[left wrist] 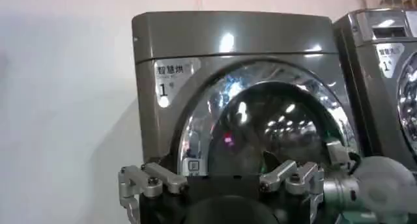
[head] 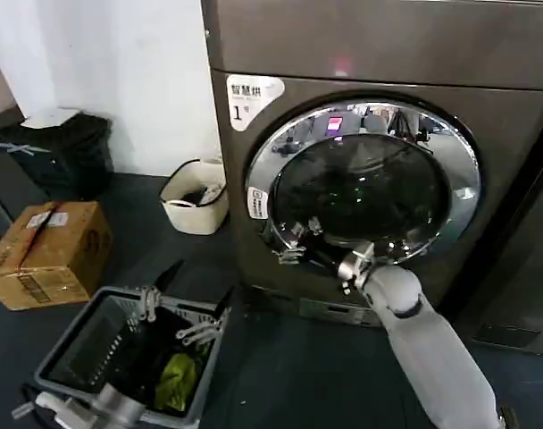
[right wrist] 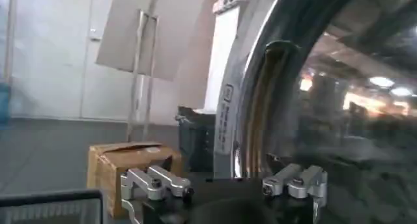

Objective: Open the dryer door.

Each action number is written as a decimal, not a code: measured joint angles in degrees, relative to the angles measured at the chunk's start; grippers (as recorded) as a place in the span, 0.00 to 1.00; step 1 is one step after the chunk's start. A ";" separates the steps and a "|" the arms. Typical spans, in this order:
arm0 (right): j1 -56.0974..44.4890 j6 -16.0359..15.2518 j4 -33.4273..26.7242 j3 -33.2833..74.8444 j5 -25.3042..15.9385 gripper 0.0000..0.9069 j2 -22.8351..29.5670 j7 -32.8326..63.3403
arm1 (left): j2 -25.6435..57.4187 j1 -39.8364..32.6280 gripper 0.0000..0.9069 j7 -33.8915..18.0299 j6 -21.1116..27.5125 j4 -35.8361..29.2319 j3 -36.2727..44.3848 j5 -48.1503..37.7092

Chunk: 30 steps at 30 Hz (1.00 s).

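Note:
The dryer (head: 361, 54) is a grey-brown front loader with a white "1" label; it also faces me in the left wrist view (left wrist: 228, 36). The dryer door (head: 370, 188) is a chrome ring around dark glass, with a small white sticker (head: 256, 202) on its left rim. My right gripper (head: 294, 243) is open at the door's lower left rim. In the right wrist view the chrome edge of the dryer door (right wrist: 260, 82) stands between the spread fingers of the right gripper (right wrist: 227, 183). I cannot tell whether the door is ajar. My left gripper (head: 176, 315) hangs open and empty over a basket, away from the dryer.
A grey basket (head: 75, 335) holding a green cloth sits on the floor in front, to the left. A cardboard box (head: 48, 250) and a black bin (head: 62, 147) stand further left, and a white basket stands behind the grey one. A darker machine (head: 530, 268) adjoins the dryer on the right.

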 joint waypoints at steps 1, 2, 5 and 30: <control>0.10 -0.08 -0.13 -0.16 0.00 1.00 0.14 -0.03 | 0.00 0.03 1.00 0.00 0.01 -0.10 0.00 0.00; 0.22 -0.21 -0.29 -0.30 0.00 1.00 0.30 -0.10 | 0.02 0.07 1.00 0.01 0.03 -0.16 0.01 -0.01; 0.68 -0.43 -0.67 -0.72 -0.01 1.00 0.51 -1.33 | 0.06 0.14 1.00 0.00 0.04 -0.28 0.01 -0.04; -2.46 -0.37 3.21 0.49 1.58 1.00 -2.08 -12.98 | 0.15 0.02 1.00 -0.53 0.86 -0.12 -1.67 -0.94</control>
